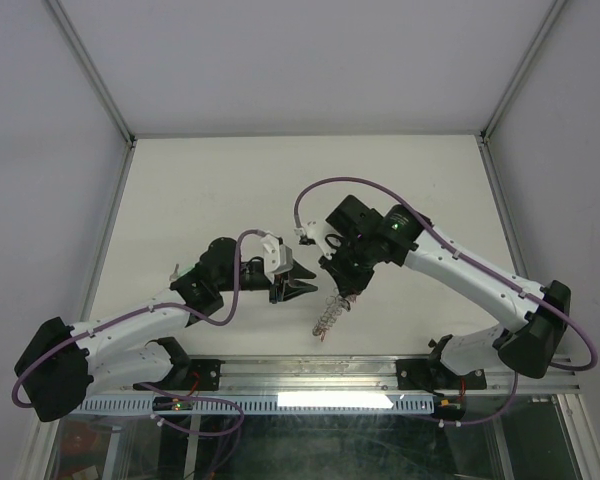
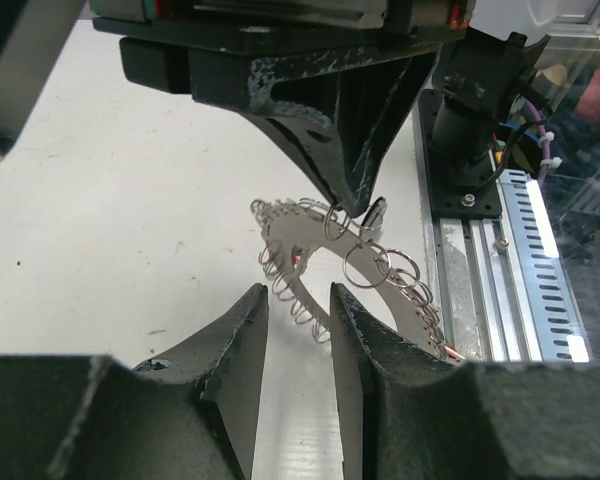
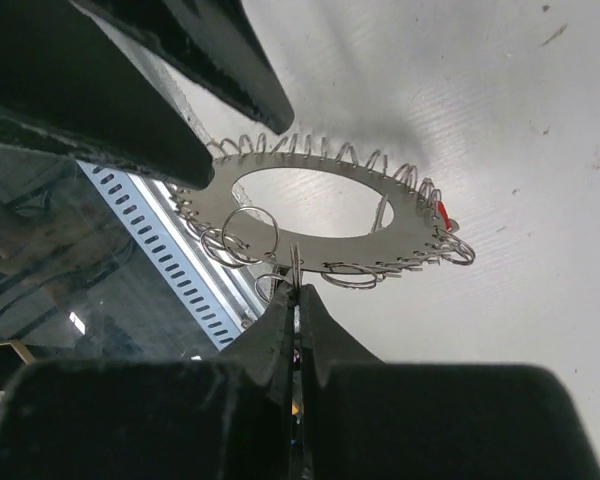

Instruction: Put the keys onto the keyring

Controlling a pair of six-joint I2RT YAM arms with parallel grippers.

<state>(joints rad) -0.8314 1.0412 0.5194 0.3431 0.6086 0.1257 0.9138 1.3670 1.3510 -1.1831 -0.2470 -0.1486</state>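
Hands meet over the white surface [image 1: 230, 180] at the centre of the overhead view. The right hand [image 3: 295, 292] is pinched fully closed on the near rim of a wide, flat grey metal keyring [image 3: 410, 218] with a big central hole and a fringe of thin wire loops [image 3: 325, 150]. The keyring hangs tilted and clear of the surface, just below centre in the overhead frame and across the middle of both wrist views. The left hand [image 2: 296, 295] sits just beside it, fingers narrowly parted with nothing between them; in its own view the ring's lower edge shows beyond the gap. A red fleck [image 3: 442, 212] at the right of the rim looks like the plastic head of a tiny key hanging there, though it is too small to be sure. The step in hand appears to fall between one key and the next, with the right hand steadying the ring and the left free. The next move likely calls for the left hand to close on the keyring beside the right hand so that the right can let go, a fine alignment given how closely the loops crowd.
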